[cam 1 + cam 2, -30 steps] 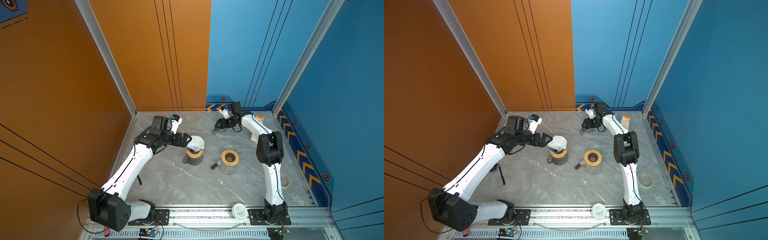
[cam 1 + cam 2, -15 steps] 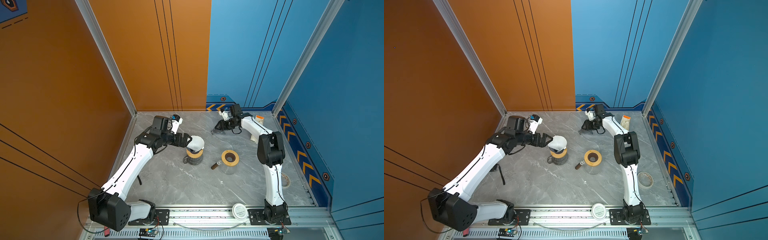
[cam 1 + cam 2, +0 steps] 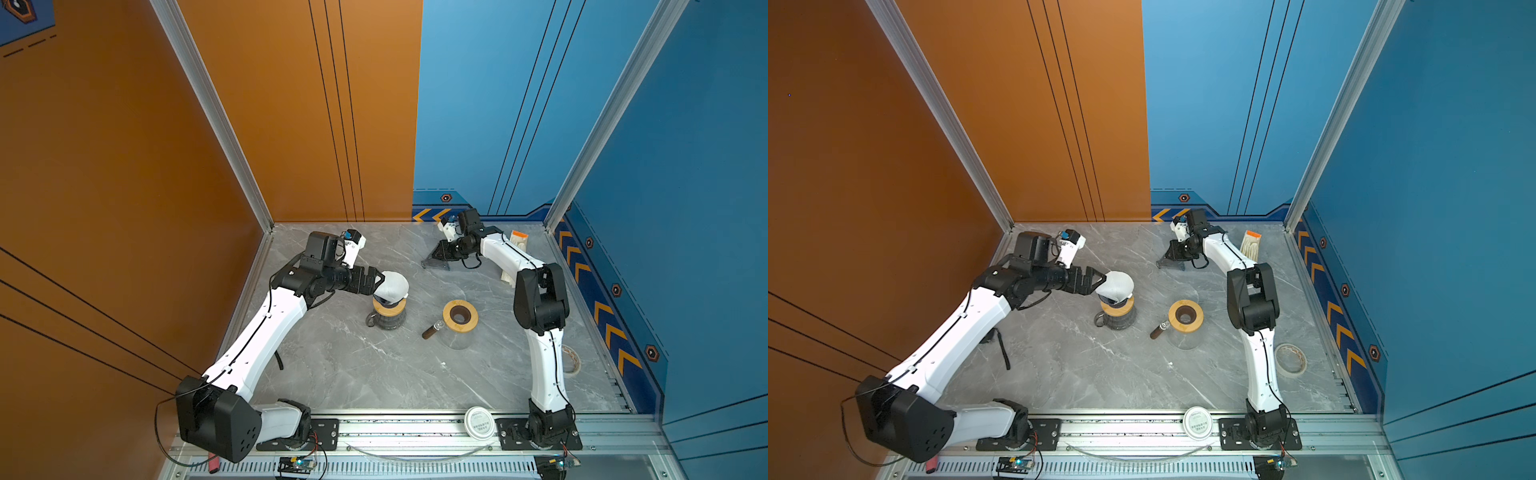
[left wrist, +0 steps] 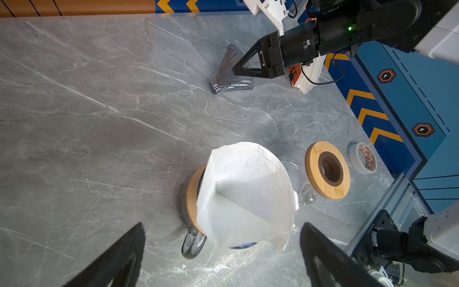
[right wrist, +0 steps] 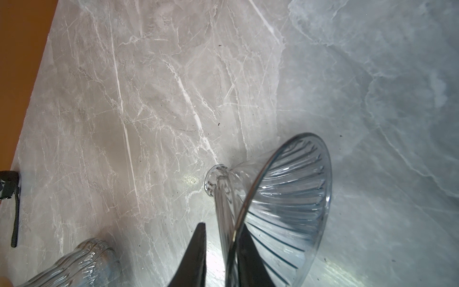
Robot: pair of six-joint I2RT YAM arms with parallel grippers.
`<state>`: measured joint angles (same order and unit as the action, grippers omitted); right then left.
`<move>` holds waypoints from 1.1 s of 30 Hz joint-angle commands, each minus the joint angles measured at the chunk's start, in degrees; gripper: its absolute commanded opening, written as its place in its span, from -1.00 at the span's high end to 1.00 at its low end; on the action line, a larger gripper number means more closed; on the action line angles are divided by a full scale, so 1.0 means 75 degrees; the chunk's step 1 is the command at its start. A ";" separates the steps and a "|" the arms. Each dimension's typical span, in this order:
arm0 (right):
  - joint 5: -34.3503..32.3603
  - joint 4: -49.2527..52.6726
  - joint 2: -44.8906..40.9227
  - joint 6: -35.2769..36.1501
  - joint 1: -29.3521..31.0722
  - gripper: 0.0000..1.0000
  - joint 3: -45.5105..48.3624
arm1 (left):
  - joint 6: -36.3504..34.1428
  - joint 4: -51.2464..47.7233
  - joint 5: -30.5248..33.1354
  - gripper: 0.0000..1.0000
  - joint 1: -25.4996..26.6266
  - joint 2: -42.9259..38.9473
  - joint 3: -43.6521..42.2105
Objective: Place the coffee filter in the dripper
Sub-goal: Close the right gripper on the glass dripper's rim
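Note:
The white paper coffee filter [image 3: 392,286] [image 3: 1117,284] [image 4: 246,196] rests tilted on a wood-collared glass server [image 3: 388,313]. My left gripper [image 3: 378,279] [image 3: 1099,280] [image 4: 222,225] is open beside it, its fingers wide on either side of the paper and touching nothing. The clear ribbed glass dripper [image 3: 436,262] [image 3: 1171,262] [image 4: 231,74] [image 5: 285,198] lies on its side at the back of the table. My right gripper [image 3: 433,258] [image 5: 223,226] straddles its rim wall, one finger inside and one outside. The jaws are narrow, with a slim gap at the outer finger.
A glass vessel with a wooden ring top [image 3: 459,316] [image 4: 327,170] and a brown handle [image 3: 430,331] stands mid-table. A pack of filters [image 3: 517,241] leans at the back right. A tape roll [image 3: 571,360] lies right, a white lid [image 3: 478,422] on the front rail.
The right gripper's jaws have narrowed around the dripper's rim wall. The dripper has shifted and turned slightly; the left arm and the filter have not visibly moved.

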<state>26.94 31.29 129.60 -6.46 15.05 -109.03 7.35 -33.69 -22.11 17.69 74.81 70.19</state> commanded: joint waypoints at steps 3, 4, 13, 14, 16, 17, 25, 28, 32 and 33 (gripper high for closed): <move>-0.0178 -0.0029 0.0085 -0.0164 0.0044 0.59 -0.0052 | -0.0008 -0.0130 0.0133 -0.96 0.0057 0.0070 0.0200; -0.0242 -0.0035 0.0080 -0.0190 0.0056 0.60 -0.0055 | -0.0007 -0.0124 0.0125 -0.96 0.0063 0.0076 0.0193; -0.0450 0.0000 0.0144 -0.0246 0.0103 0.65 -0.0087 | -0.0043 -0.0125 0.0176 -0.96 0.0061 0.0063 0.0170; -0.0460 0.0000 0.0123 -0.0260 0.0103 0.67 -0.0087 | -0.0043 -0.0122 0.0170 -0.96 0.0060 0.0063 0.0170; -0.0496 0.0000 0.0062 -0.0272 0.0103 0.69 -0.0087 | -0.0055 -0.0125 0.0171 -0.96 0.0055 0.0078 0.0168; -0.0510 -0.0006 0.0041 -0.0289 0.0103 0.71 -0.0077 | -0.0055 -0.0131 0.0176 -0.96 0.0055 0.0076 0.0191; -0.0475 0.0000 -0.0292 -0.0410 0.0091 0.88 -0.0017 | -0.0065 -0.0128 0.0170 -0.96 0.0055 0.0057 0.0235; -0.0510 0.0000 -0.0507 -0.0449 0.0091 0.90 0.0025 | -0.0055 -0.0126 0.0148 -0.96 0.0057 0.0034 0.0275; -0.0555 0.0077 -0.0938 -0.0517 0.0092 0.92 0.0099 | -0.0055 -0.0125 0.0142 -0.96 0.0102 -0.0020 0.0409; -0.0585 0.0128 -0.1066 -0.0517 0.0090 0.93 0.0111 | -0.0055 -0.0126 0.0125 -0.96 0.0124 -0.0041 0.0452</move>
<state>23.68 31.48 127.61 -9.30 15.49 -108.22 7.33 -34.06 -21.45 17.96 74.81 71.42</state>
